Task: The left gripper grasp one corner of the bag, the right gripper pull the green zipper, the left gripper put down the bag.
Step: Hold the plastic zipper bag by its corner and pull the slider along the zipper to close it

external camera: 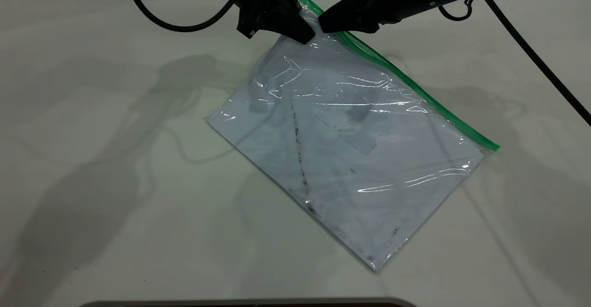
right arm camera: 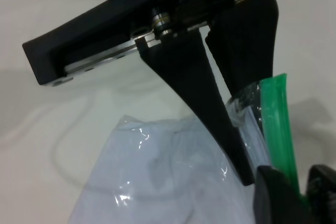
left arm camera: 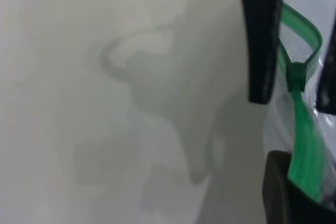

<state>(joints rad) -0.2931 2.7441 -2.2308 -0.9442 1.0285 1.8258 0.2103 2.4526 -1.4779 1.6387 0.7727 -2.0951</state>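
One bag (external camera: 351,150) lay slanted across the centre of the table (external camera: 92,182), its top corner lifted at upper centre of the exterior view. It looked light, limp and slippery, so a corner by the stiffer zipper (external camera: 415,90) seemed the best hold. The left gripper (external camera: 308,18) was clamped on that corner. The right gripper (external camera: 323,23) sat just beside it on the green strip; it was still closing. One slider (left arm camera: 296,74) showed. Two grippers were at work.
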